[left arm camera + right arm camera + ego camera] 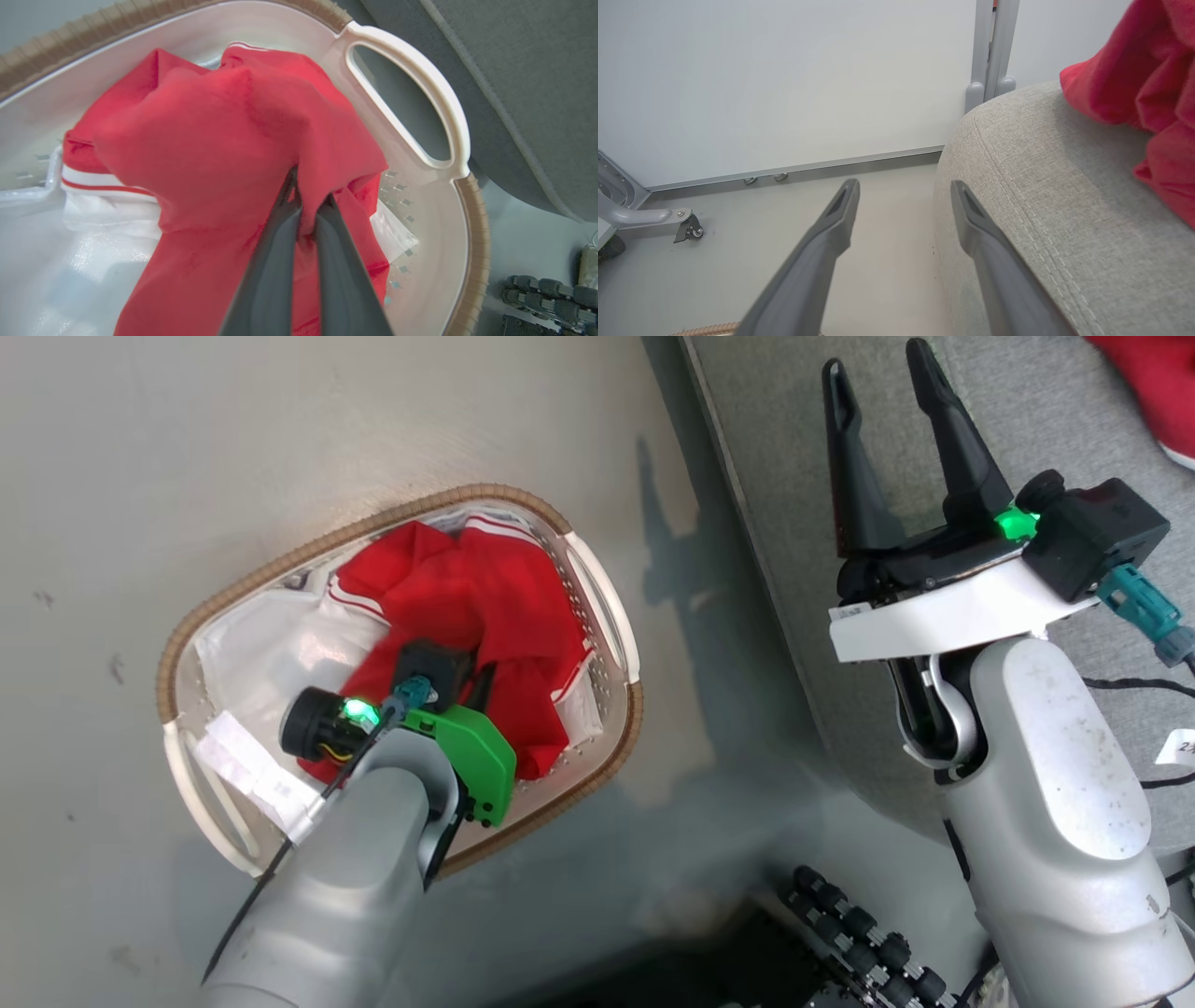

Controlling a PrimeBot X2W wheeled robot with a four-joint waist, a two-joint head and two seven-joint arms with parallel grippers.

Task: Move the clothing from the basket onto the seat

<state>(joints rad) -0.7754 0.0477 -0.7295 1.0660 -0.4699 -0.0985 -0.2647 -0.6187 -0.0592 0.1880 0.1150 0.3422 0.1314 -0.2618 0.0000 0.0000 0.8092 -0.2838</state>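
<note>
Left claw [306, 196]: fingers closed, pinching raised fold of clothing [224, 140] inside basket [476, 242]. Right claw [904, 186]: spread wide, empty, at seat [1041, 196] edge.
Risk: thin pinch slips on lift; trailing hem drags liner [70, 270] or snags handle [448, 107].
Clothing: bright red, crumpled, white-striped trim, heaped mid-basket. Second red piece [1148, 70] lies on seat.

Crumpled red clothing [485, 616] with white stripes lies heaped in the oval white, brown-rimmed basket [280, 565], a fold pinched by the left gripper [309, 198]. The basket stands just beside the grey seat [1027, 420], where 1 more red garment [1153, 383] lies.
</note>
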